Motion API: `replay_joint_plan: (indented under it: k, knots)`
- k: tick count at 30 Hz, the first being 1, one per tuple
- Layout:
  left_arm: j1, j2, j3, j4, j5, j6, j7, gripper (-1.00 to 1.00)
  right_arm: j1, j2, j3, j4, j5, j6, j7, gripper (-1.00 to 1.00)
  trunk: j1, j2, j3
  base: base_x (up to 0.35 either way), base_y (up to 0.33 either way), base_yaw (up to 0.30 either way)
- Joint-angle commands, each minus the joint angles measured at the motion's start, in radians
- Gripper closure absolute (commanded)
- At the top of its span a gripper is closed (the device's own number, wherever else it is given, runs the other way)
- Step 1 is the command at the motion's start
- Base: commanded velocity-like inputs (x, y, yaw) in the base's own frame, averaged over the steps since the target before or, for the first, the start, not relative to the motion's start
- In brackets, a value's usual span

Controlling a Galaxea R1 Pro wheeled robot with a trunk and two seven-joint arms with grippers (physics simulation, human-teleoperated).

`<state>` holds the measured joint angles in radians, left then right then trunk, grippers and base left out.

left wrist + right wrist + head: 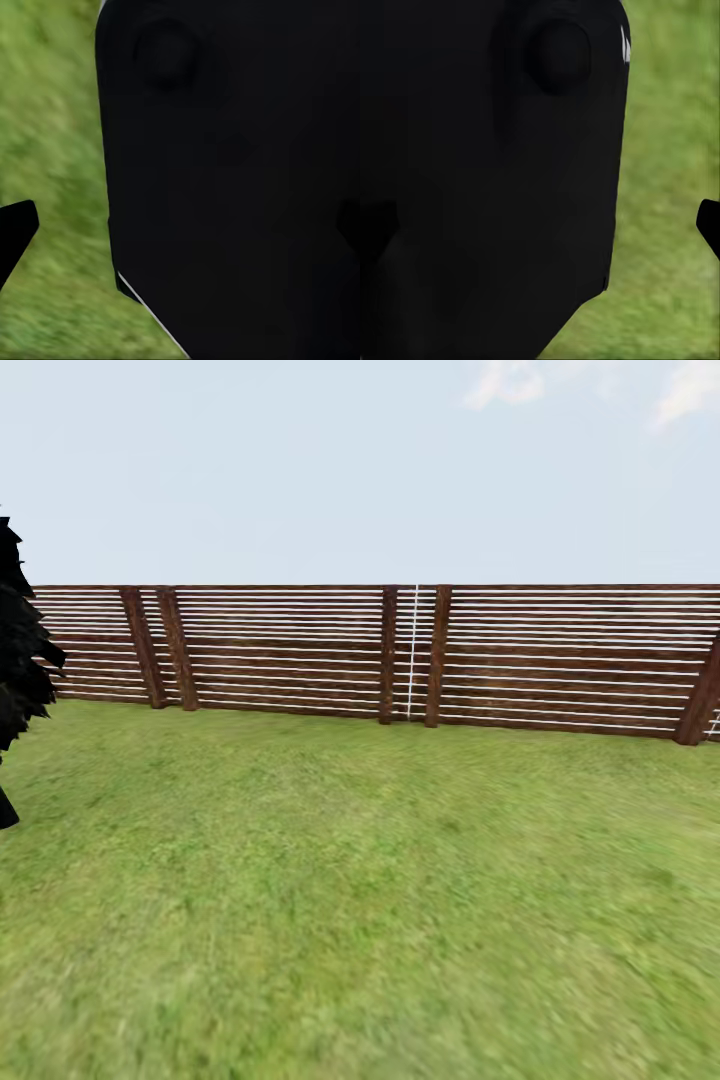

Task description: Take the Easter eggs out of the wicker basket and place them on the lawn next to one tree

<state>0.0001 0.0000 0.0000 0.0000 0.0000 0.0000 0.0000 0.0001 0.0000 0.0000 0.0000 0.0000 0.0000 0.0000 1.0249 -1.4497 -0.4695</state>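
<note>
1. Stretching across the whole lower half of the head view, the lawn (380, 900) is mottled green grass, slightly blurred.
2. Pale blue sky with a few faint clouds covers the upper part of that view.
3. A brown slatted wooden fence (290, 650) runs along the far edge of the lawn, marking the boundary of the garden.
4. A small all-black tree (18, 660) stands on the grass at the left edge of the head view, near the fence.
5. In the left wrist view, a large black robot part (232, 187) blocks most of the picture, with grass beside it; a dark tip (15, 232) juts in at the edge. Whether the left claw is released or clenched cannot be told.
6. The right wrist view is alike: a black part (487, 180), grass beside it, a dark tip (709, 225) at the edge. The right claw's state cannot be told either.
</note>
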Motion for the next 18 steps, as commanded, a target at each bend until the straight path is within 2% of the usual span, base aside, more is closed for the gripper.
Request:
replay_joint_plan:
  k: [1,10,13,18]
  knots:
    - [0.006,0.006,0.005,-0.006,0.002,-0.006,0.001,-1.0,-0.006,-0.006,0.003,0.006,0.001,0.003,-0.004,-1.0,0.0,0.0,0.0,0.0,0.0,0.0]
    - [0.019,0.056,0.003,-0.015,0.002,0.0,0.001,-1.0,-0.057,-0.056,0.003,0.029,0.002,-0.004,-0.004,-1.0,0.0,0.0,0.0,0.0,0.0,0.0]
    - [0.02,0.07,0.003,-0.015,0.002,0.0,0.001,-1.0,-0.069,-0.057,0.003,0.029,0.003,-0.006,-0.003,-1.0,0.0,0.0,0.0,0.0,0.0,0.0]
    - [0.019,0.071,0.003,-0.015,0.002,0.0,0.001,-1.0,-0.069,-0.056,0.001,0.029,-0.002,-0.007,-0.004,-1.0,0.0,0.0,0.0,0.0,0.0,0.086]
